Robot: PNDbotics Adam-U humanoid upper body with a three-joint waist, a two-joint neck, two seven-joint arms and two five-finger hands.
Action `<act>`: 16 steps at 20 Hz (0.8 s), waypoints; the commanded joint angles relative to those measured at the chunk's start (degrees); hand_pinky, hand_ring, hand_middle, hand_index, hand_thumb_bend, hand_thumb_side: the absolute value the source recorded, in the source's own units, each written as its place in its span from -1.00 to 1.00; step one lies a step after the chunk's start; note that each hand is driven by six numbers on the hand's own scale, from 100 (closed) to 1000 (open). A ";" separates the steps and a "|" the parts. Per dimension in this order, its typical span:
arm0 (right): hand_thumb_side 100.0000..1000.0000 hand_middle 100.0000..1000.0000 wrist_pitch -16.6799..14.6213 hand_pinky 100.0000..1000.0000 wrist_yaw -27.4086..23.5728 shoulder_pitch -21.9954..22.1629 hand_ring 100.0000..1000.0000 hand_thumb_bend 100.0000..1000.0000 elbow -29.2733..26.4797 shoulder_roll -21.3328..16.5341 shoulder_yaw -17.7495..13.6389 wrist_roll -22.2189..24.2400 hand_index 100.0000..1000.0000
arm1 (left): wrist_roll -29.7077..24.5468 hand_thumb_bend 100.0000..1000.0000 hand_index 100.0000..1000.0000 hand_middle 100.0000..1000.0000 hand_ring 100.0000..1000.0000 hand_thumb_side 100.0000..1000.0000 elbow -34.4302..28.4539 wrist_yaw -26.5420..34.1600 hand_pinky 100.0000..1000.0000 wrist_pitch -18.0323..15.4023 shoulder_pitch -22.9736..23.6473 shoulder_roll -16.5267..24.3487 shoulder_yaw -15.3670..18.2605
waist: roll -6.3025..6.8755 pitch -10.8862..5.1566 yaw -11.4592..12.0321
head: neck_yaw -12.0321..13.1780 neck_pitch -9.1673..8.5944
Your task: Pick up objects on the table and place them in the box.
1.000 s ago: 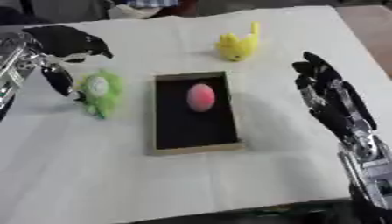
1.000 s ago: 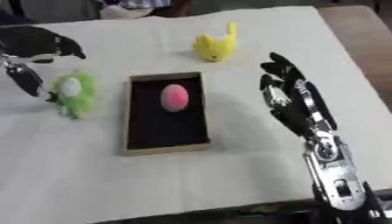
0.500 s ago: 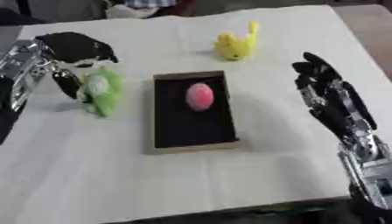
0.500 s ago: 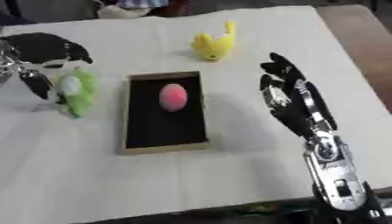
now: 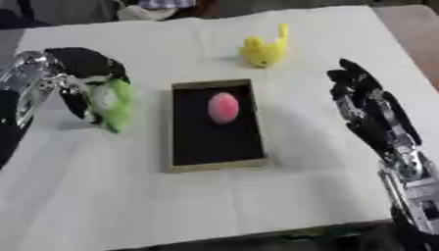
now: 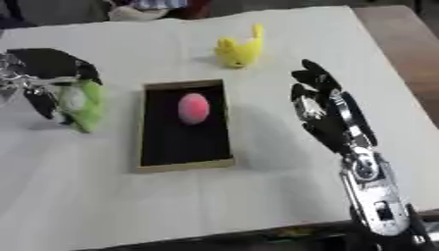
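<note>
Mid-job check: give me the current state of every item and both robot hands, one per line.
Green toy: on the table, left of the box.
Pink ball: lying in the box.
Yellow toy: on the table beyond the box, untouched.
Box: open, holding only the ball.
Left robot hand: curled round the green toy.
Right robot hand: open, idle.

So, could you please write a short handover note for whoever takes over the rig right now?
Left hand: curled round the green toy at the table's left, beside the box; the toy is still on the cloth.
Right hand: open and idle, right of the box, holding nothing.
Done: the pink egg-shaped object lies in the box.
Left: bring the green toy into the box, then fetch the yellow toy, which sits on the cloth beyond the box.
</note>
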 commanded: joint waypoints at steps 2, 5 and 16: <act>0.21 0.59 -0.12 0.64 0.08 -0.29 0.81 -1.00 -0.69 -0.86 -0.06 0.11 0.92 | -0.91 -0.12 0.39 0.17 0.14 -0.96 -1.21 1.88 0.40 0.80 -0.98 1.92 0.66 | 0.49 -1.83 0.06 | -0.14 0.27; 0.21 0.59 -0.10 0.64 0.08 -0.28 0.81 -1.00 -0.68 -0.85 -0.10 0.08 0.92 | 1.83 -0.28 0.24 0.00 -0.02 -1.00 -3.46 3.88 0.32 1.99 -0.84 2.51 1.25 | 0.47 -1.84 0.07 | -0.21 0.27; 0.22 0.59 -0.13 0.64 0.06 -0.20 0.81 -1.00 -0.72 -0.78 -0.02 0.21 0.92 | 2.43 -0.43 0.24 -0.01 -0.01 -1.00 -20.06 14.68 0.34 4.54 -3.10 2.76 -1.06 | 0.72 -1.97 -0.29 | -0.24 0.27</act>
